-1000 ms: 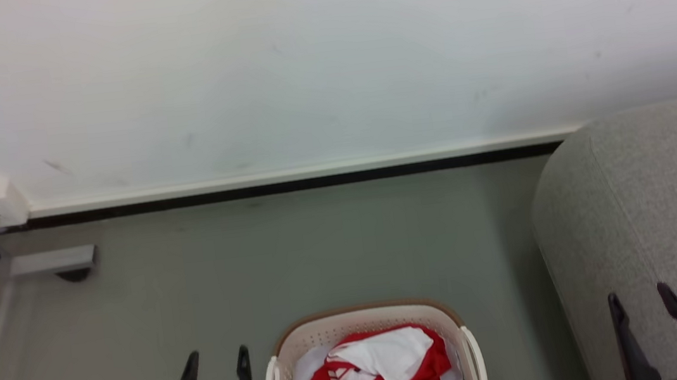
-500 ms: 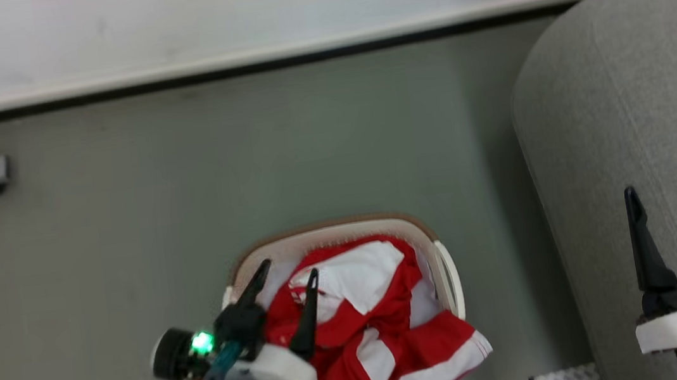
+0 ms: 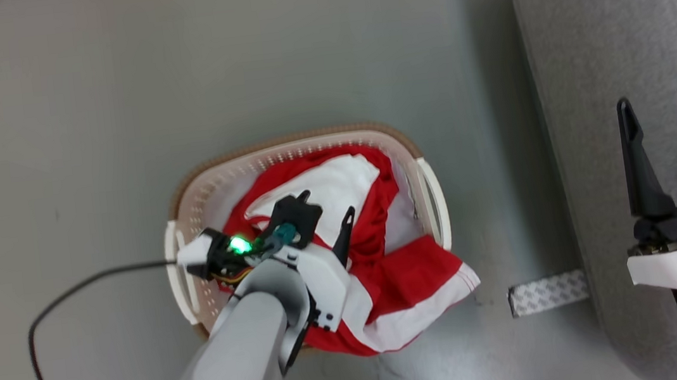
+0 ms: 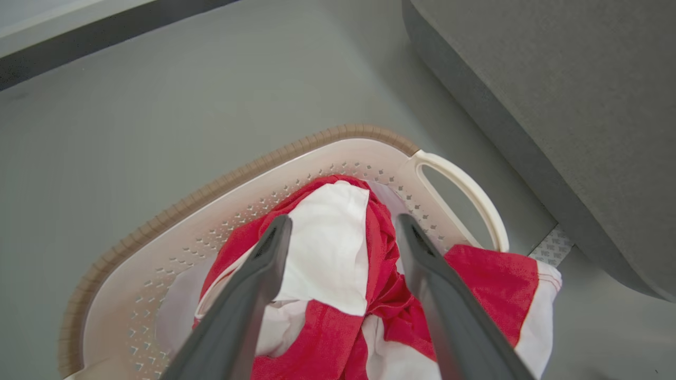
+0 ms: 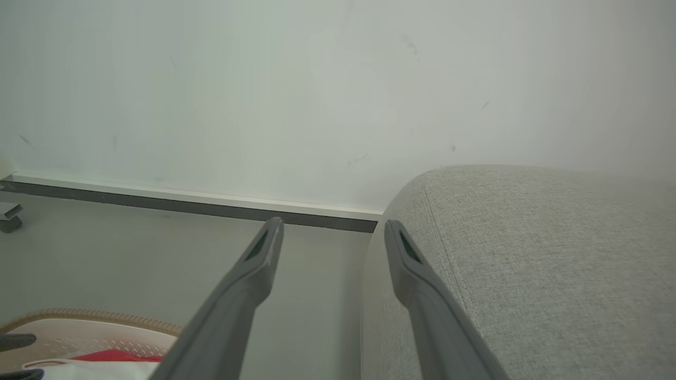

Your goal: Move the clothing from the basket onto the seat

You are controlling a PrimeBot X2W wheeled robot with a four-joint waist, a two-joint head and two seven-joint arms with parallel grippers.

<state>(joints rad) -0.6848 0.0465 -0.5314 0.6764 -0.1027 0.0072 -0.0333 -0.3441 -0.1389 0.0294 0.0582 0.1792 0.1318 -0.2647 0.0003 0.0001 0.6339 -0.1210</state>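
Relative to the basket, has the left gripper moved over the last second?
Yes. The left gripper was outside the basket's left wall; now it is inside the rim, fingers open over the clothing.

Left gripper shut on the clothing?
No, the left gripper has its fingers spread wide over the clothing in the basket, with no fabric pinched between them.

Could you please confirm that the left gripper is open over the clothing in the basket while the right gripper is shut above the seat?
Not quite: the right gripper is open, not shut; the head view shows its two fingers spread apart above the seat. The left gripper is indeed open over the clothing in the basket.
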